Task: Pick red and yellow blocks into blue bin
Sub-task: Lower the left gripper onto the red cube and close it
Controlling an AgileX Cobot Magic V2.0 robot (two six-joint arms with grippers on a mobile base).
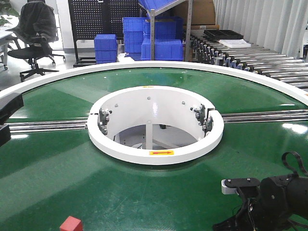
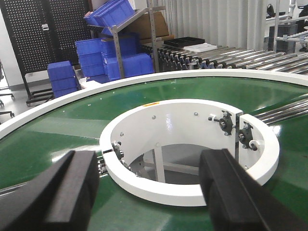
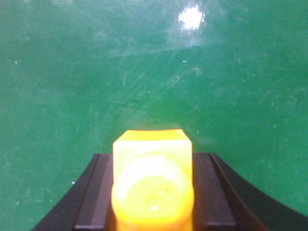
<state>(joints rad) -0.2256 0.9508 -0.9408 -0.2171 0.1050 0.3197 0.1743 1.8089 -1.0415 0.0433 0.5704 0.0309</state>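
Yellow block, knob toward the camera, sat between the right gripper fingers, which we saw clamped against both its sides over the green desk; we could not tell whether it touched the surface; red block lay on the desk at the near edge of the front view, left of centre, well apart from the right arm at lower right; left gripper fingers stood wide apart, facing the white ring at the desk's middle; blue crates were stacked beyond the desk.
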